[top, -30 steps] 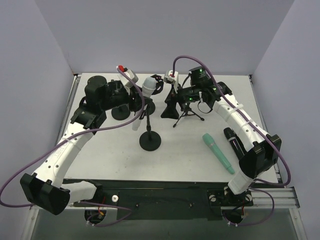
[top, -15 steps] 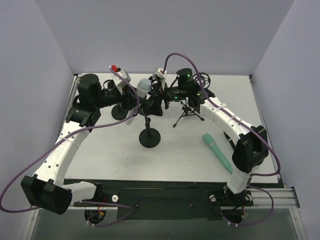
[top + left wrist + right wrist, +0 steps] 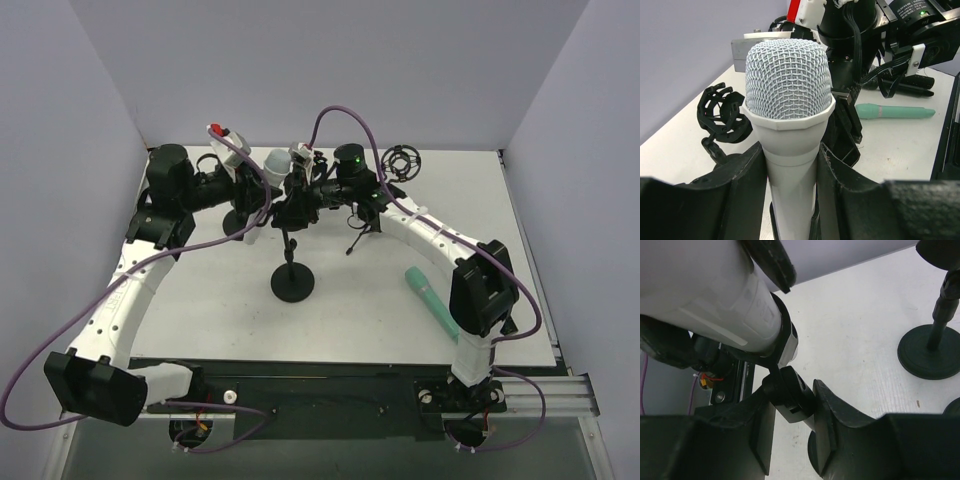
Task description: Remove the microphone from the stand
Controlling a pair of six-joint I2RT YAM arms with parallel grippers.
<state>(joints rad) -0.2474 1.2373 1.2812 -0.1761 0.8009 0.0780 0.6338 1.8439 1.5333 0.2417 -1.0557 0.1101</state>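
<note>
The white microphone (image 3: 788,100) sits in the clip at the top of the stand (image 3: 291,283), at the rear middle of the table (image 3: 220,300), its mesh head tilted up toward the back wall. The left gripper (image 3: 790,167) pinches the barrel just under the head, a finger pressed to each side. The right gripper (image 3: 790,407) is closed around the stand's black swivel joint directly below the clip, both fingers touching it. A pale label (image 3: 715,327) on the barrel is too blurred to read, and the white print (image 3: 903,6) on the right arm's housing is too small. A green microphone (image 3: 433,303) lies flat to the right, a black shock mount (image 3: 402,162) near the back edge
</note>
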